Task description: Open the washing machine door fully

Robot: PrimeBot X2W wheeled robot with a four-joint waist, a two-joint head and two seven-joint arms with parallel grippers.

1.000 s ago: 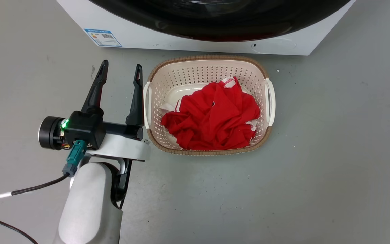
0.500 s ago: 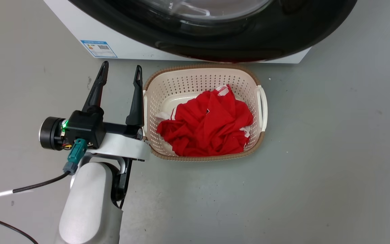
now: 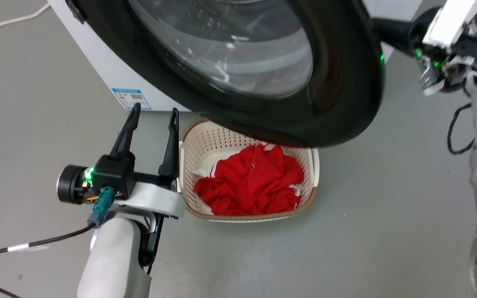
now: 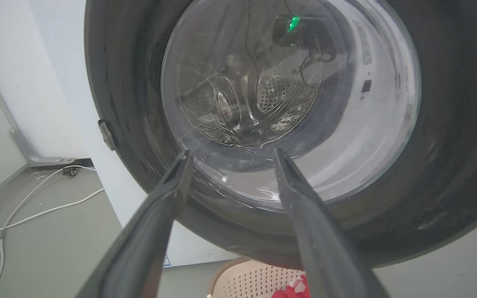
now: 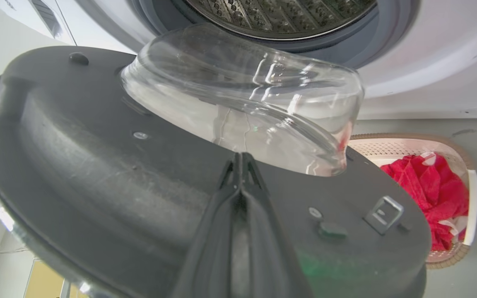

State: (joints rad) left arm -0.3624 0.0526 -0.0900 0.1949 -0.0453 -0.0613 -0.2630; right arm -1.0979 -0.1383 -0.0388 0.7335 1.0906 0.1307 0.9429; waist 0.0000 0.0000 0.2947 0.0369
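Observation:
The washing machine door [image 3: 338, 82], a big glossy black disc with a clear glass centre, stands partly swung out and overhangs the far end of the basket. In the right wrist view my right gripper [image 5: 240, 158] is shut, its tips resting against the door's grey inner face [image 5: 97, 145] just below the bulging glass bowl [image 5: 242, 95]. From the head, my right wrist [image 3: 441, 45] reaches behind the door's right edge. My left gripper [image 3: 154, 118] hangs open and empty, left of the basket. It faces the door's outer side [image 4: 449, 145] with its fingers [image 4: 231, 154] apart.
A cream laundry basket [image 3: 246, 217] with red cloth [image 3: 251, 182] sits on the floor under the door. The steel drum [image 5: 280, 16] and white machine front [image 3: 110, 70] lie behind. A latch hook [image 5: 383, 213] sticks out of the inner face. A white cable [image 4: 35, 211] trails over the floor at left.
The head camera has tilted up. The door has swung further out, now covering the basket's far end, and my right arm has come into view. My left gripper stays open beside the basket.

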